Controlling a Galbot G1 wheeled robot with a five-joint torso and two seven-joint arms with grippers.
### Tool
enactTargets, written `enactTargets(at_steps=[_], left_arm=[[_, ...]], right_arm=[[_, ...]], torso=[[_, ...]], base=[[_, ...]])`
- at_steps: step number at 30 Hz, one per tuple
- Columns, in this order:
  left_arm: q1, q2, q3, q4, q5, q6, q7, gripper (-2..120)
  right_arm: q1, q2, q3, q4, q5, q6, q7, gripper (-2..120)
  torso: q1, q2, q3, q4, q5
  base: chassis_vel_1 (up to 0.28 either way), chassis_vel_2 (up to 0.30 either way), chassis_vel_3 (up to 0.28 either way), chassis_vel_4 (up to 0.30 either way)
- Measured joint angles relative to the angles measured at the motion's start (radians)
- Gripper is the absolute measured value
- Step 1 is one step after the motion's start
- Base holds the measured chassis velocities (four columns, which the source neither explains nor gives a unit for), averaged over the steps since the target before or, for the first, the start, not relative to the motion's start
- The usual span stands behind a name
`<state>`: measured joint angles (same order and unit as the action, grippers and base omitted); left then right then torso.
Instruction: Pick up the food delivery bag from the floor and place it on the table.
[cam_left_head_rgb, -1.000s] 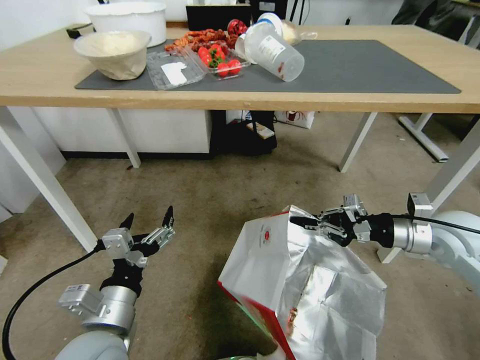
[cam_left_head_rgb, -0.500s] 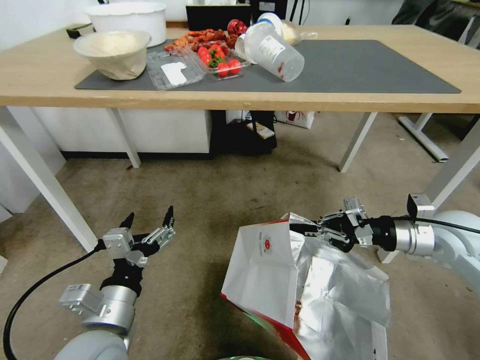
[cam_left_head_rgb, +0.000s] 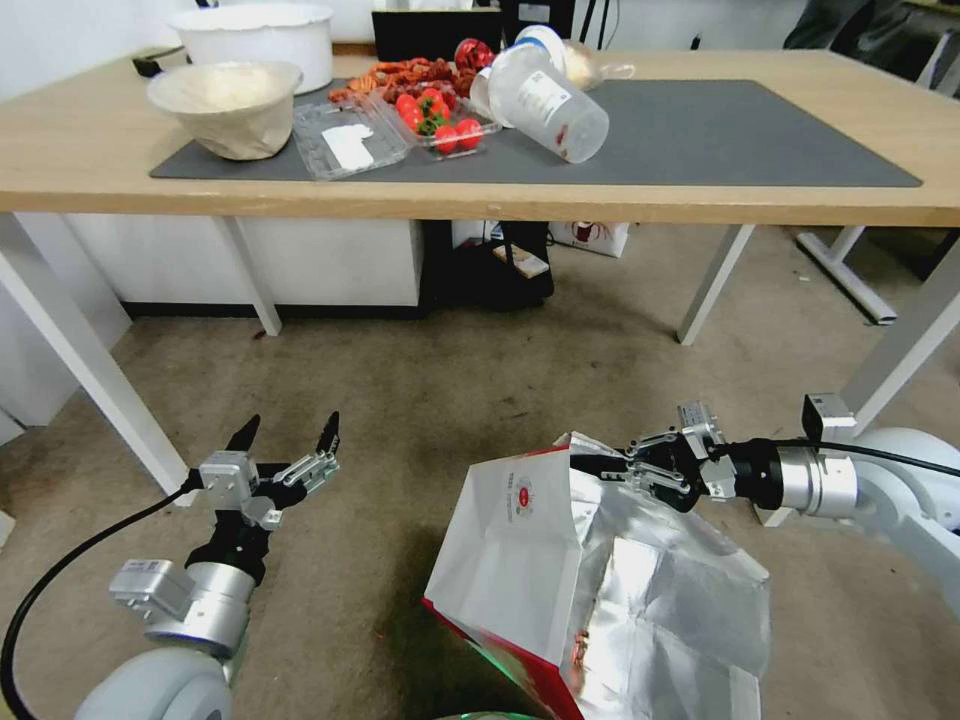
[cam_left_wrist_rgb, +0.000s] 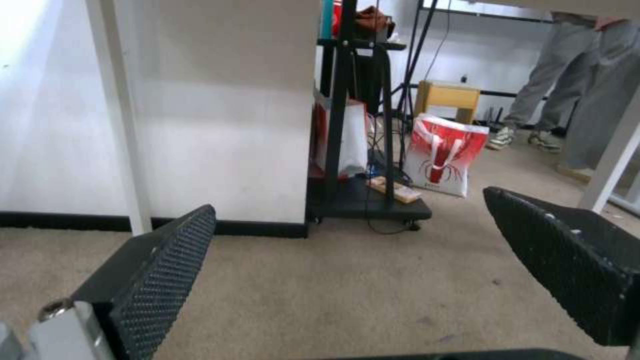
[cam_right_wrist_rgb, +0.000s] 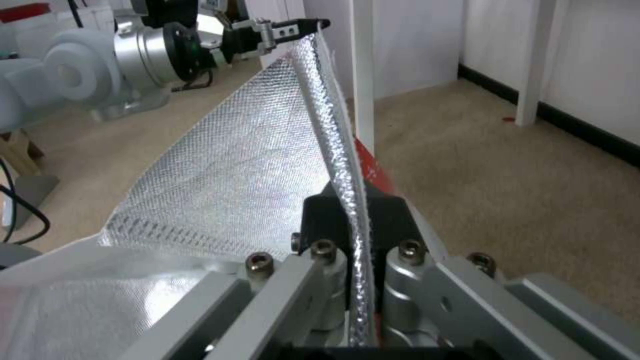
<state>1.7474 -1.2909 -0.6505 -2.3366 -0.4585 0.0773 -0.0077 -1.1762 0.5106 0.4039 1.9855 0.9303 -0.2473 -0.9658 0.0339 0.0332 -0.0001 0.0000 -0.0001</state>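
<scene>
The food delivery bag (cam_left_head_rgb: 540, 560), white with a red base and crinkly silver foil, stands tilted over the floor (cam_left_head_rgb: 450, 390) in the head view; its bottom runs off the frame. My right gripper (cam_left_head_rgb: 592, 465) is shut on the bag's top rim. The right wrist view shows the foil edge (cam_right_wrist_rgb: 350, 200) pinched between the right gripper's (cam_right_wrist_rgb: 353, 220) pads. My left gripper (cam_left_head_rgb: 285, 437) hangs open to the bag's left, holding nothing, with its textured fingers (cam_left_wrist_rgb: 163, 265) spread wide. The table (cam_left_head_rgb: 480, 203) with its grey mat (cam_left_head_rgb: 700, 140) stands ahead, higher up.
A paper bowl (cam_left_head_rgb: 228, 105), a white tub (cam_left_head_rgb: 255, 35), a tomato clamshell (cam_left_head_rgb: 440, 120) and a tipped plastic jug (cam_left_head_rgb: 545, 100) crowd the mat's left half. White table legs (cam_left_head_rgb: 90, 360) (cam_left_head_rgb: 900, 350) flank the arms. A black cart (cam_left_wrist_rgb: 363, 200) and a red-and-white paper bag (cam_left_wrist_rgb: 443, 155) sit under the table.
My right gripper has moved slightly left, taking the bag's rim with it. The left arm has drifted slightly left, still open.
</scene>
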Motion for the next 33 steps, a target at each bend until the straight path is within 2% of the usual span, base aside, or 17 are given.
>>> enactTargets(at_steps=[8, 17, 21, 27, 29, 33], left_arm=[[-0.002, 0.007, 0.0, 0.013, 0.003, -0.003, 0.003, 100], [-0.007, 0.006, 0.018, 0.018, -0.029, -0.021, -0.023, 100], [-0.007, 0.01, 0.021, 0.014, -0.043, -0.006, -0.027, 100], [-0.012, 0.01, 0.024, 0.007, -0.045, 0.004, -0.03, 100], [-0.012, 0.012, 0.024, 0.006, -0.045, 0.004, -0.032, 100], [-0.012, 0.014, 0.023, 0.005, -0.045, 0.004, -0.033, 100]], right_arm=[[-0.002, 0.006, -0.003, 0.002, -0.003, -0.001, -0.001, 0], [-0.001, 0.003, -0.007, 0.008, -0.001, -0.004, 0.004, 0], [-0.006, -0.001, -0.006, 0.015, 0.0, -0.004, 0.005, 0], [-0.008, -0.009, -0.004, 0.019, 0.004, -0.005, 0.006, 0], [-0.007, -0.011, -0.003, 0.022, 0.007, -0.006, 0.009, 0], [-0.005, -0.014, -0.003, 0.025, 0.011, -0.008, 0.012, 0]], torso=[[0.0, 0.0, 0.0, 0.0, 0.0001], [0.0, 0.0, 0.0, 0.0, 0.0002], [0.0, 0.003, 0.003, 0.0, 0.0002], [0.001, 0.016, 0.015, 0.0, 0.0], [0.001, 0.029, 0.028, 0.0, 0.0], [0.001, 0.04, 0.039, 0.0, 0.0]], base=[[0.0, 0.0, 0.0, 0.0], [0.0, 0.0, 0.0, 0.0], [0.0, 0.0, 0.0, 0.0], [0.0, 0.0, 0.0, 0.0], [0.0, 0.0, 0.0, 0.0], [0.0, 0.0, 0.0, 0.0]])
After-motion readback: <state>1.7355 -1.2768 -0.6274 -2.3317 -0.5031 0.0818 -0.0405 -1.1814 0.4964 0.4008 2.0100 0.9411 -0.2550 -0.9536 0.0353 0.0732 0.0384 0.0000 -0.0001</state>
